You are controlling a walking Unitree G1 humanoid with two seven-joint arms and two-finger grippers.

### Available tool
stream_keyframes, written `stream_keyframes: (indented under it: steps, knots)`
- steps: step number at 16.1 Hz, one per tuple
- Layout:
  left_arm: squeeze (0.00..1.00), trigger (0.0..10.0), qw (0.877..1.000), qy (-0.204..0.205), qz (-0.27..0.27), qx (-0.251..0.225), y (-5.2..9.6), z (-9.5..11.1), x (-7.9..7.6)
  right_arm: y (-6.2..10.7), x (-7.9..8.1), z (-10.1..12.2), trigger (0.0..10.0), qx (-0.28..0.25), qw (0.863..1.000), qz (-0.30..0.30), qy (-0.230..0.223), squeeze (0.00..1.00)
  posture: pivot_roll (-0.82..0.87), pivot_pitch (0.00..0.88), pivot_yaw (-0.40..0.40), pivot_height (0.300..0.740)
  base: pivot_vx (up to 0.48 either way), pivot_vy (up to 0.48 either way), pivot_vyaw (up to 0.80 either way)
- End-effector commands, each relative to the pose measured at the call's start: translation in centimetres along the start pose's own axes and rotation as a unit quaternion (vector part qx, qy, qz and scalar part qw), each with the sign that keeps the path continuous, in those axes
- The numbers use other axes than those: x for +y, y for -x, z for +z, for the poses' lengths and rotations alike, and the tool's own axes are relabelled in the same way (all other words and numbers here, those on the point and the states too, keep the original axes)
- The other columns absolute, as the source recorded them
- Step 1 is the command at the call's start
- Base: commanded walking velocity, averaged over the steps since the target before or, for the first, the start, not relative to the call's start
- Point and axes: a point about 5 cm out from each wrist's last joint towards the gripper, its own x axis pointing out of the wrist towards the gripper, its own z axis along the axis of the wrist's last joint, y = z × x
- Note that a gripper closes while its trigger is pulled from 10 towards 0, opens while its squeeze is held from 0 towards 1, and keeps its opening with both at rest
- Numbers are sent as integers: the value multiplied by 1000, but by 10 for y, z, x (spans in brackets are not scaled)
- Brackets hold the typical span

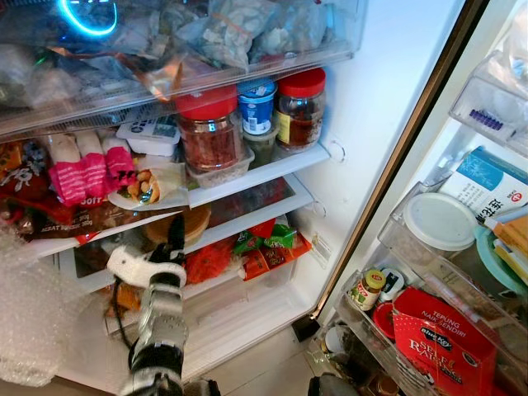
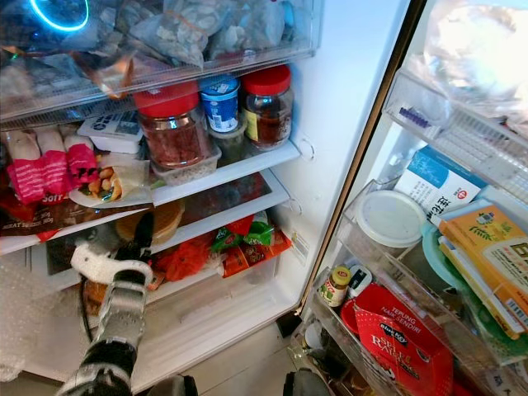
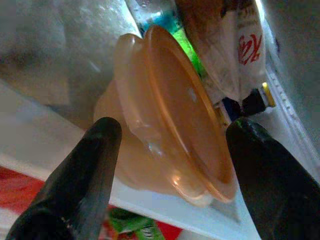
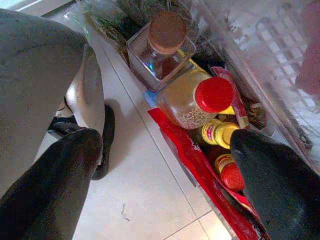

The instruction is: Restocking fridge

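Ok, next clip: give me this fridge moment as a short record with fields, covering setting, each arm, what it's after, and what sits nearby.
setting: open fridge, door swung to the robot's right
left gripper: reaching into a middle shelf, fingers open on either side of the target, not closed
target: orange plastic tub lying on the shelf edge
above target: red-lidded jars and a wrapped sandwich
right gripper: hanging low, fingers open, over the floor beside bottles
door shelf: white-lidded container
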Motion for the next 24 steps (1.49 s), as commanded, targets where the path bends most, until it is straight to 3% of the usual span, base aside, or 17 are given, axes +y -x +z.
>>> stream_keyframes:
  steps: [1,6,10,13,18,21,22,23,24]
  knots:
    - [0,10000,1000,10,4,10,-2,-2,0,2,-1,-4,10000,3,1000,-5,-9,0,-192,83,-31,656,0,0,0]
    - [0,10000,999,27,2,36,-9,-11,-5,1,-2,-3,10000,2,1000,-6,-7,0,-191,72,-32,656,0,0,0]
    - [0,10000,999,6,-22,38,-8,-12,-6,1,-2,-3,10000,2,1000,-4,-7,0,-183,66,-30,656,0,0,0]
    - [0,10000,994,-68,-70,43,2,-11,-6,1,-1,-3,10000,2,1000,-3,-9,0,-171,59,-21,656,0,0,0]
    - [0,10000,977,-177,-104,55,31,-12,2,1,2,-4,10000,3,1000,2,-8,0,-153,45,-8,656,0,0,0]
    - [0,10000,920,-365,-133,59,52,-6,9,1,3,-4,10000,4,1000,3,-10,0,-141,32,3,656,0,0,0]
    - [0,10000,894,-423,-132,65,59,-2,18,1,4,-4,10000,5,1000,3,-11,0,-139,28,6,656,0,0,0]
    - [0,10000,884,-442,-134,68,61,-1,21,1,5,-4,10000,5,1000,3,-11,0,-136,21,8,656,0,0,0]
    - [0,10000,861,-482,-141,83,66,-1,27,0,6,-4,10000,6,1000,4,-11,0,-128,12,14,656,0,0,0]
